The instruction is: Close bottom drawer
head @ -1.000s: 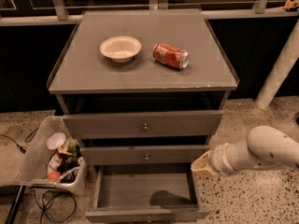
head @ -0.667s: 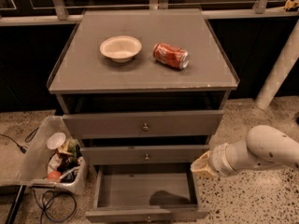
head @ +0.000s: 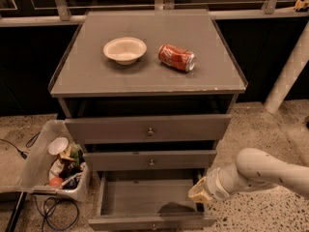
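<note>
The grey cabinet (head: 149, 76) has three drawers. The bottom drawer (head: 149, 199) is pulled far out and its inside looks empty. Its front panel (head: 152, 223) lies at the lower edge of the view, the knob barely showing. The middle drawer (head: 151, 160) and the top drawer (head: 149, 128) stick out a little. My gripper (head: 199, 193) comes in from the right on a white arm (head: 263, 170) and sits at the right side wall of the open bottom drawer, nearer its front corner.
A white bowl (head: 125, 50) and a red soda can (head: 176, 57) on its side lie on the cabinet top. A clear bin of trash (head: 58, 166) stands on the floor left of the drawers, with a black cable (head: 53, 211) beside it. A white post (head: 288, 71) rises at the right.
</note>
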You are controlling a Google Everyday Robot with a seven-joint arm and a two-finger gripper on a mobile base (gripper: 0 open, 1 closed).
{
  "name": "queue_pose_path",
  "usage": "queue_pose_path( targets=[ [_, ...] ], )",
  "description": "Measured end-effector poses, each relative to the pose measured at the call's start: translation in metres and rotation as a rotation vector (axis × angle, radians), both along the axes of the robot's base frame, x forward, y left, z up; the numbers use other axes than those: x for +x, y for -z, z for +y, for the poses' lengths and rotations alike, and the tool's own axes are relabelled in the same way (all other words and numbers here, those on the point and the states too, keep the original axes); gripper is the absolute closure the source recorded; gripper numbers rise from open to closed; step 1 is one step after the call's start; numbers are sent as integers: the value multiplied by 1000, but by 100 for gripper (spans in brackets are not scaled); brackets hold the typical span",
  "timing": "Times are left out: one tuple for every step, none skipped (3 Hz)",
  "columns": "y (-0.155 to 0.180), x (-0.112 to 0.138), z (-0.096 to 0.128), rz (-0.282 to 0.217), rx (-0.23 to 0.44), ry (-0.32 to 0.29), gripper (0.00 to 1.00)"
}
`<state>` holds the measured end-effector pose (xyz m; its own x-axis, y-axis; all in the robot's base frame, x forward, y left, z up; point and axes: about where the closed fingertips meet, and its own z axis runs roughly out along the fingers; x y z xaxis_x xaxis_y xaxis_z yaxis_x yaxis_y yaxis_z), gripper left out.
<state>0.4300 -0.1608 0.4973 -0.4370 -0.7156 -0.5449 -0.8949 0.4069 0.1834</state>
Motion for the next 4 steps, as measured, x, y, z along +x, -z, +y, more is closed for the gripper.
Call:
queue_pose_path(
  targets=[
    [38,-18,5,40,11,9,100],
    [69,-28,8,-1,84,29,100],
    [100,-34,-9,-57,158,47,100],
    [132,-25,-30,-63,228,69,100]
  ],
)
